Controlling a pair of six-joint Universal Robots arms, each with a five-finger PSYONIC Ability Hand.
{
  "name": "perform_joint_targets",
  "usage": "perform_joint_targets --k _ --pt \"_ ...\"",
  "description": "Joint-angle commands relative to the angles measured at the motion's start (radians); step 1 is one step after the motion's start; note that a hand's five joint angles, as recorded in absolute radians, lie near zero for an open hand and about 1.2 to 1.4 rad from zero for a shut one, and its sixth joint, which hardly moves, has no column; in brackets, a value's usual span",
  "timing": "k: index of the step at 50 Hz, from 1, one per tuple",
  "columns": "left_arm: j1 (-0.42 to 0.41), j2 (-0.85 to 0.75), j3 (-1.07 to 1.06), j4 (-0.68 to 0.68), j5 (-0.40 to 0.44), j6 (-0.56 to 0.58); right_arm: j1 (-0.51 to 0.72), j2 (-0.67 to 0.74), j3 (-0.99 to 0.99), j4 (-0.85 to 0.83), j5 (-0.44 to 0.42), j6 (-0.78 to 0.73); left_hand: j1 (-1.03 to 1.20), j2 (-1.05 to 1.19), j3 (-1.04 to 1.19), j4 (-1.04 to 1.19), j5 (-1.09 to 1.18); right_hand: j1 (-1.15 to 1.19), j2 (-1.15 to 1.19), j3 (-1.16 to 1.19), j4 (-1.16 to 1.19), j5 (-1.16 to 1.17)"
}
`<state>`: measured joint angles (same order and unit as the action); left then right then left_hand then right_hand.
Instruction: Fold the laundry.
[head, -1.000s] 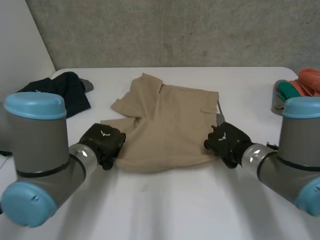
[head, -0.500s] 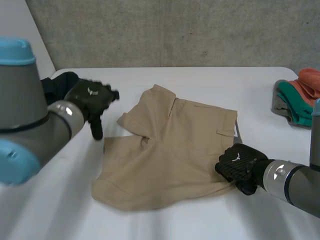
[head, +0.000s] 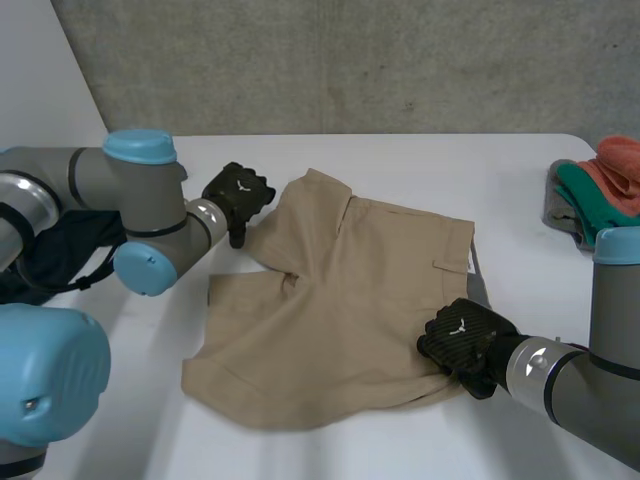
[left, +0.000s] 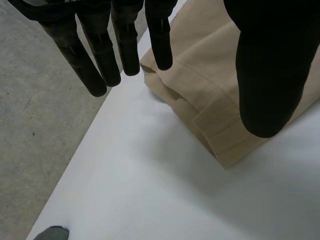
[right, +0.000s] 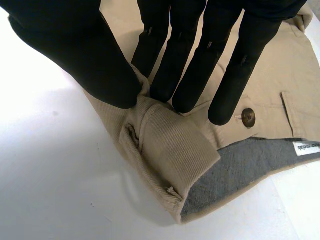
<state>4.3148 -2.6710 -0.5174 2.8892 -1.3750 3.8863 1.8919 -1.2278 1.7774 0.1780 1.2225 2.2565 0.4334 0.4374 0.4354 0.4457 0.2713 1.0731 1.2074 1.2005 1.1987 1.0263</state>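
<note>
Tan shorts (head: 340, 300) lie spread on the white table (head: 500, 170), with a grey inner lining and a white label showing at their right edge. My left hand (head: 237, 195) hovers at the shorts' far left leg hem (left: 210, 100). Its fingers (left: 127, 45) are straight and apart from the thumb, holding nothing. My right hand (head: 460, 338) is at the near right corner of the shorts. There its thumb (right: 75, 55) and fingers pinch a folded-over edge of the tan cloth (right: 165, 145), beside a brown button (right: 248, 118).
A dark garment (head: 60, 250) lies at the table's left edge behind my left arm. A stack of orange and green clothes (head: 600, 180) sits at the far right edge. A concrete wall runs behind the table.
My left hand let go of the shorts' near left edge, opened and swung to the far left hem. My right hand kept its grip and drew nearer, and the shorts shifted.
</note>
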Motion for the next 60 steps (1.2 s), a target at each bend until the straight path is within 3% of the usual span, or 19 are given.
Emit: perform_joint_targets --k 1,9,15,19,27,33,37,55,57,59,60 --pt "-0.001 -0.052 0.074 -0.057 0.033 0.03 -0.005 0.005 -0.001 -0.011 0.002 0.0 0.088 0.084 0.086 0.076 0.076 0.323 0.189 0.196 0.198 0.195" --pt "-0.004 -0.084 0.12 -0.1 0.034 0.056 -0.008 0.007 -0.001 -0.022 0.002 0.0 0.364 0.36 0.362 0.351 0.351 0.323 0.189 0.196 0.198 0.195" --pt "-0.003 -0.099 0.122 -0.102 0.016 0.108 -0.013 0.008 -0.001 -0.022 0.002 0.0 0.431 0.427 0.43 0.419 0.419 0.323 0.189 0.196 0.198 0.195" --pt "-0.003 -0.101 0.12 -0.099 -0.012 0.139 -0.014 0.008 -0.003 -0.023 0.0 0.0 0.961 0.957 0.959 0.949 0.949 0.323 0.189 0.196 0.198 0.195" --pt "-0.018 -0.093 0.109 -0.088 -0.174 0.165 -0.01 0.007 -0.001 -0.022 0.002 0.003 0.963 0.959 0.961 0.951 0.95 0.323 0.189 0.196 0.198 0.195" --pt "-0.053 -0.07 0.088 -0.09 -0.378 0.147 -0.011 0.002 -0.001 -0.022 0.0 0.005 0.963 0.959 0.961 0.951 0.95 0.323 0.189 0.196 0.198 0.195" --pt "-0.073 -0.067 0.089 -0.111 -0.556 0.133 -0.01 -0.001 -0.001 -0.022 0.002 0.005 0.963 0.959 0.961 0.951 0.95 0.323 0.189 0.196 0.198 0.195" --pt "-0.095 -0.05 0.171 -0.084 -0.561 0.085 -0.007 -0.025 0.007 -0.014 0.002 0.008 0.963 0.959 0.961 0.951 0.95 0.323 0.189 0.196 0.198 0.195" --pt "-0.101 -0.035 0.154 -0.087 -0.541 0.076 -0.005 -0.028 0.007 -0.012 0.002 0.012 0.563 0.559 0.561 0.551 0.551 0.323 0.189 0.196 0.198 0.195" --pt "-0.106 0.011 0.108 -0.087 -0.512 0.056 -0.002 -0.036 0.007 -0.009 0.002 0.02 -0.078 -0.082 -0.08 -0.091 -0.091 0.323 0.189 0.196 0.198 0.195" --pt "-0.107 0.031 0.087 -0.084 -0.504 0.048 -0.002 -0.038 0.007 -0.009 0.002 0.021 -0.158 -0.162 -0.159 -0.17 -0.17 0.323 0.189 0.196 0.198 0.195"
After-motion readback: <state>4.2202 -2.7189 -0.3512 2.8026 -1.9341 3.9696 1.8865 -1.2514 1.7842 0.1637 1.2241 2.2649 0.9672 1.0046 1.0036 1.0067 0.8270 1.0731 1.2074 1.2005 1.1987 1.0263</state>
